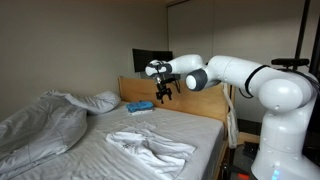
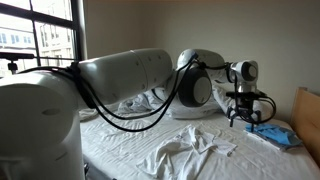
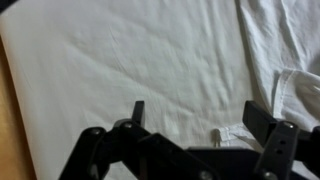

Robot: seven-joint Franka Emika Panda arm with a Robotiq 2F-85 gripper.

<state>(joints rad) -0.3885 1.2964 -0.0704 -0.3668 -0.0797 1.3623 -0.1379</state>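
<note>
My gripper [image 1: 163, 96] hangs open in the air above the bed, its fingers pointing down with nothing between them. In the wrist view the gripper [image 3: 195, 118] stands over the bare white sheet [image 3: 130, 60], and a white garment [image 3: 285, 60] lies at the right edge, one corner of it between the fingers' lines. In both exterior views the crumpled white garment [image 1: 150, 147] [image 2: 195, 150] lies on the mattress below and nearer the foot of the bed than the gripper. A blue cloth [image 1: 139, 106] [image 2: 275, 133] lies by the headboard, close beside the gripper.
A wooden headboard [image 1: 195, 101] [image 2: 306, 112] runs along the bed's end. A bunched grey duvet [image 1: 40, 125] and a pillow [image 1: 100, 100] cover one side. A window [image 2: 35, 40] is behind the arm. A dark screen [image 1: 150, 60] stands behind the headboard.
</note>
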